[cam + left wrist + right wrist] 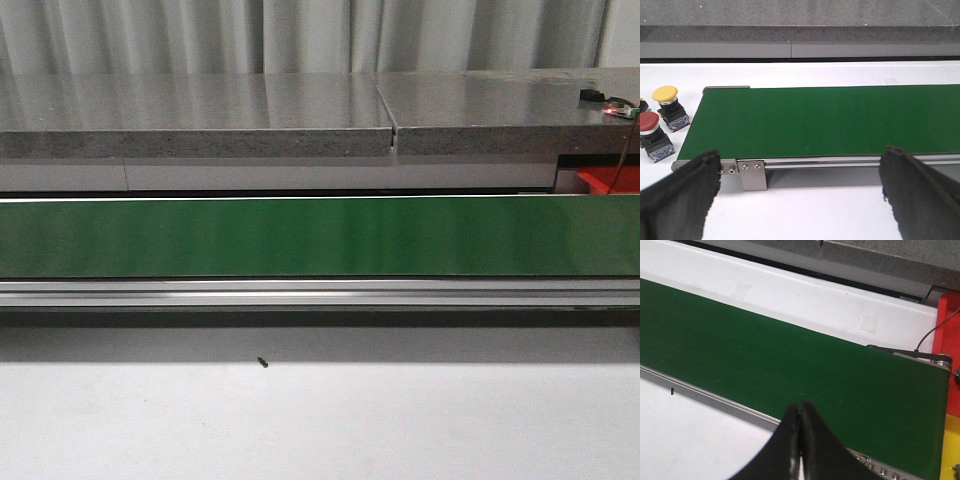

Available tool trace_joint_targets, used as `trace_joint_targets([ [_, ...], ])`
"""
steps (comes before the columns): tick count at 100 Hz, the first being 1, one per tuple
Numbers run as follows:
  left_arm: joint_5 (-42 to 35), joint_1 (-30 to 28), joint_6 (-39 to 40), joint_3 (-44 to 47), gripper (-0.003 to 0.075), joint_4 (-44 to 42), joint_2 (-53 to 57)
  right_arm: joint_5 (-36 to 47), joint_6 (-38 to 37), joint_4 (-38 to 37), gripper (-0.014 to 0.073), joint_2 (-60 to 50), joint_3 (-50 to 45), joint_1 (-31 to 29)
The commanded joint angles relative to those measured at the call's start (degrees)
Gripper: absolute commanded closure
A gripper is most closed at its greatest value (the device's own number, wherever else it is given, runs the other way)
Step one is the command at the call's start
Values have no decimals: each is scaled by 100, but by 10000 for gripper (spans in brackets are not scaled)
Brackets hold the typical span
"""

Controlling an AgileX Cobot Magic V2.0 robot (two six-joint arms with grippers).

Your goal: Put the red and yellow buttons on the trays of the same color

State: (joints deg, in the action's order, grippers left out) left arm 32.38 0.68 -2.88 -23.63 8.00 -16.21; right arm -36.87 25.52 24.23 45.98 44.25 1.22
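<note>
The left gripper (800, 192) is hanging wide open and empty over the green conveyor belt (830, 120), the yellow button (667, 106) and red button (651, 135) are sitting just off its end, and the right gripper (801, 440) is hovering pressed closed, empty, near the red tray (947, 320) and yellow tray (951, 442)

Your left gripper (800, 192), its two black padded fingers (677, 197) at 8 and 4 o'clock in the left wrist view, stands spread wide with nothing between them. Your right gripper (801, 450) has its black fingers pressed together, empty, at 6 o'clock.
</note>
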Motion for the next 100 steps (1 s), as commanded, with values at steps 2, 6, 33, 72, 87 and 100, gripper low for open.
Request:
trace_joint_targets([
  [2, -424, 49, 27, -152, 71, 57, -38, 371, 45, 82, 702, -57, 151, 10],
  [6, -476, 38, 70, -177, 71, 57, -51, 371, 45, 82, 702, -57, 151, 10],
  [33, -373, -403, 2239, -1158, 71, -1796, -1027, 371, 45, 82, 702, -57, 151, 10],
  [72, -70, -1851, 2662, -2842, 101, -2144, -4080, 371, 45, 82, 702, -57, 151, 10],
  [87, -70, -2174, 2662, -3414, 101, -2132, -5227, 371, 45, 82, 702, -57, 151, 10],
  [100, -80, -2312, 2662, -3779, 101, -2147, -6031, 371, 45, 82, 702, -57, 151, 10],
])
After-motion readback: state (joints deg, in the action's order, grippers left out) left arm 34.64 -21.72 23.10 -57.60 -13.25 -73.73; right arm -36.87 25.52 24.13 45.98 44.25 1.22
